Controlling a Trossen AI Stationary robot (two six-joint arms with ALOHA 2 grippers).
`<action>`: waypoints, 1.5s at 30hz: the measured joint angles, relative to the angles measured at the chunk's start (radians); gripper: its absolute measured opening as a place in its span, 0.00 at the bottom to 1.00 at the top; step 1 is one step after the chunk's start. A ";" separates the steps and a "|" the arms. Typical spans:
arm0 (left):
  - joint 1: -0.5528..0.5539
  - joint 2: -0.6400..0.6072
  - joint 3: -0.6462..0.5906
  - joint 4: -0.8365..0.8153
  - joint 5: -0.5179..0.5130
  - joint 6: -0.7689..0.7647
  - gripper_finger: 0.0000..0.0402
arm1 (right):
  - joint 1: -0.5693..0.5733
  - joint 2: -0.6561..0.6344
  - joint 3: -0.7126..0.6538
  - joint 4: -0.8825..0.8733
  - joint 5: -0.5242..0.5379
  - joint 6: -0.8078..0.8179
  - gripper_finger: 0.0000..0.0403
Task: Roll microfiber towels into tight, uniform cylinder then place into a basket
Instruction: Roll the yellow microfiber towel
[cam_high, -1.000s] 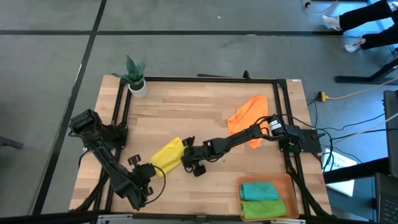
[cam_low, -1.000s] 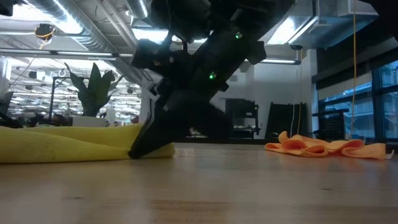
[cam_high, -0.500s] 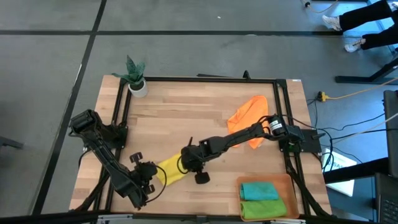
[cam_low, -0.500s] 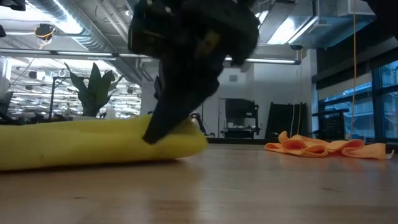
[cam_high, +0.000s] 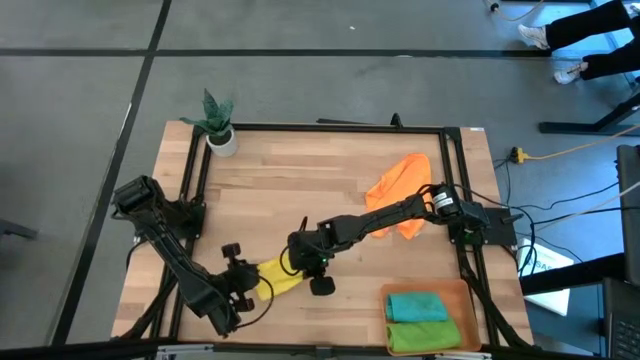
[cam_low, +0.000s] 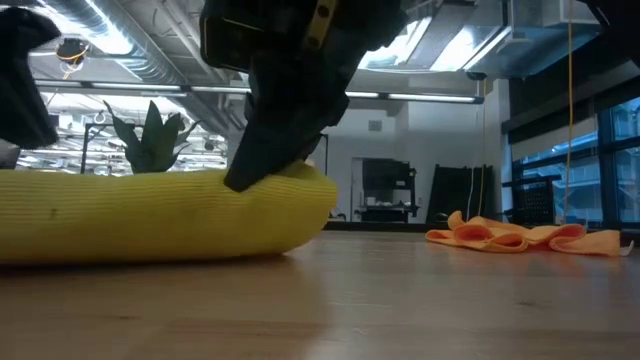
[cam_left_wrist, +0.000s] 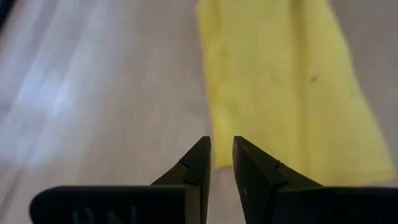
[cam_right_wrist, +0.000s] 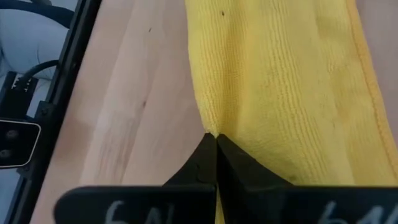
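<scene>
The yellow towel (cam_high: 278, 277) lies as a folded strip (cam_low: 150, 215) on the wood near the table's front edge, between my two grippers. My right gripper (cam_high: 296, 264) is shut at the towel's right end. My left gripper (cam_high: 245, 278) stands at the towel's left end, with a narrow gap between its fingers (cam_left_wrist: 222, 142) and nothing in it; whether it touches the towel I cannot tell. An orange towel (cam_high: 398, 185) lies crumpled at the far right. The basket (cam_high: 425, 288) at the near right holds a rolled teal towel (cam_high: 417, 307) and a rolled green towel (cam_high: 420, 335). My right gripper pinches between its shut fingertips (cam_right_wrist: 216, 138) the edge of the folded yellow towel, near its right end. The fingers (cam_low: 262, 160) slant down onto it from the right. The tips hold the towel's right end up off the table.
A small potted plant (cam_high: 218, 125) stands at the far left corner. A black frame (cam_high: 320, 128) runs round the tabletop. Bare wood lies between the yellow towel and the orange towel (cam_low: 520, 237), and between the yellow towel and the basket.
My right gripper has gone toward the near edge, risen and rolled its wrist. The yellow towel, flat and folded a second ago, has been lifted by it at the right end and shifted toward the near edge. My left gripper has turned at the towel's left end.
</scene>
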 joint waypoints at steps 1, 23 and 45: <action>0.008 0.000 -0.015 0.049 -0.001 0.025 0.14 | 0.000 0.000 0.000 0.001 0.000 0.000 0.00; 0.094 -0.002 -0.286 0.666 0.196 0.304 0.14 | -0.005 -0.002 0.000 0.081 0.019 0.010 0.00; 0.095 -0.002 -0.290 0.676 0.228 0.371 0.14 | -0.122 -0.001 -0.063 0.159 0.125 0.105 0.00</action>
